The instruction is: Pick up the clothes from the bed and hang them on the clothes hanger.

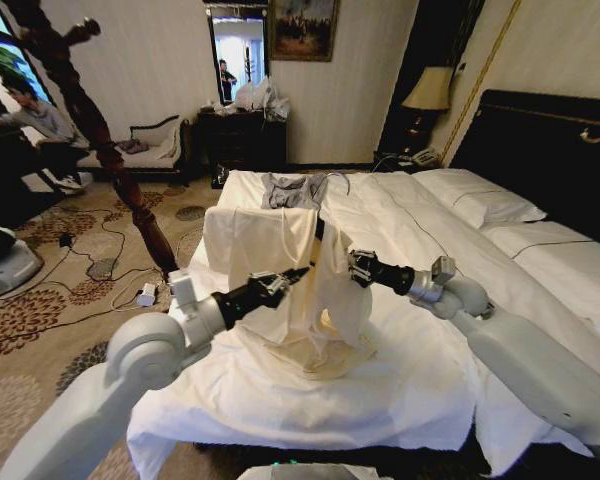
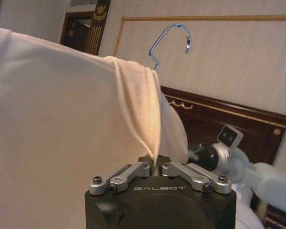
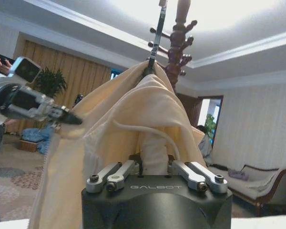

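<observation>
The clothes, a pale cream shirt, hang draped over the clothes hanger above the bed, with the hem resting on the sheet. The hanger's silver hook sticks up out of the collar, and its dark neck shows in the right wrist view. My left gripper is shut on a fold of the shirt from the left side. Opposite it, my right gripper is shut on the shirt fabric. The hanger's triangular body is hidden inside the cloth.
A smaller grey garment lies farther up the bed. A tall dark wooden coat stand rises off the bed's left side, over patterned carpet with cables. Pillows and the black headboard are to the right.
</observation>
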